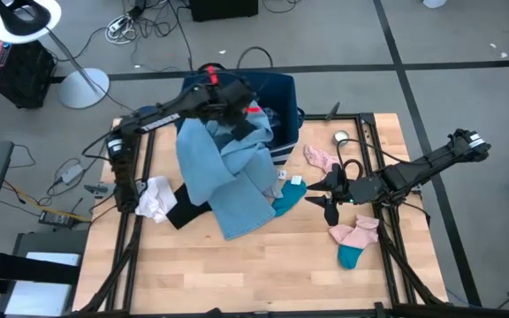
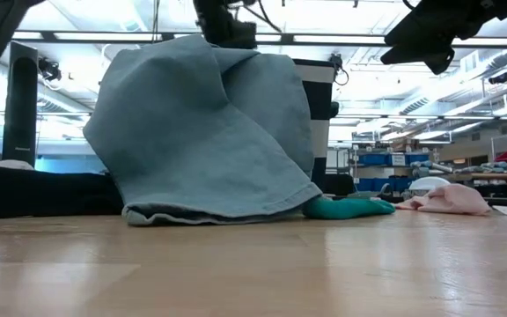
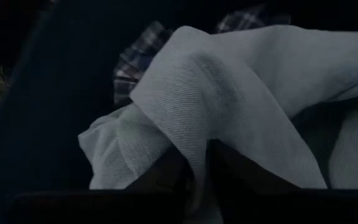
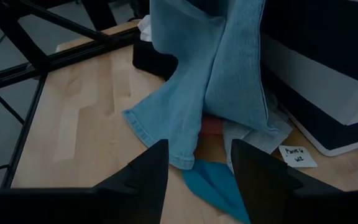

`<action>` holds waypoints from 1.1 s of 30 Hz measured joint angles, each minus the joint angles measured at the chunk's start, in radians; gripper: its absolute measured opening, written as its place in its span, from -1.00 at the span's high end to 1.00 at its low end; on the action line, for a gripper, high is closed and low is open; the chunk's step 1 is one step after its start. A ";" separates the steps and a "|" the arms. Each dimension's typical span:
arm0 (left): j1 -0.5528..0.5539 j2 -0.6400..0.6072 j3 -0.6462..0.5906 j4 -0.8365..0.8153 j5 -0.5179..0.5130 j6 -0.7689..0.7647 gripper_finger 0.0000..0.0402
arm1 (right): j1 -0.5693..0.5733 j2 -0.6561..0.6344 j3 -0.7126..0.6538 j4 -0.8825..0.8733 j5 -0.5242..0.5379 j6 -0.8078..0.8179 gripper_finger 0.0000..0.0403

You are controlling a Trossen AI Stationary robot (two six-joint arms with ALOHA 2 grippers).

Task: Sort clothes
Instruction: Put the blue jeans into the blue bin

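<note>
My left gripper point(image 1: 237, 104) is over the navy bin point(image 1: 283, 93) at the table's far side, shut on the large light-blue piece point(image 1: 228, 177). The piece drapes from the bin's rim down onto the table, and its lower hem lies on the wood point(image 2: 209, 211). A blue plaid shirt point(image 3: 135, 62) lies in the bin behind it. My right gripper point(image 1: 325, 193) hangs open and empty above the table, next to a teal item point(image 4: 216, 183) that lies partly under the light-blue piece. My left gripper pinches a bunched fold of the light-blue piece's upper end point(image 3: 197, 165) between its two fingers, in several layers. It comes from the table's left, slanting down over the bin. The cloth hangs below the hold and over the bin's rim, with its lower end point(image 1: 246, 221) on the table.
A white item point(image 1: 155, 199) and a black item point(image 1: 184, 214) lie left of the light-blue piece. A pink sock point(image 1: 321, 159) and a pink and teal pair point(image 1: 356, 238) lie on the right. A round metal tin point(image 1: 341, 137) stands far right. A paper tag point(image 4: 297, 155) lies by the bin.
</note>
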 joint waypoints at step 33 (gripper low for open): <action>0.041 0.146 0.183 -0.088 0.278 -0.054 0.39 | 0.000 0.000 0.000 0.000 0.000 -0.007 0.13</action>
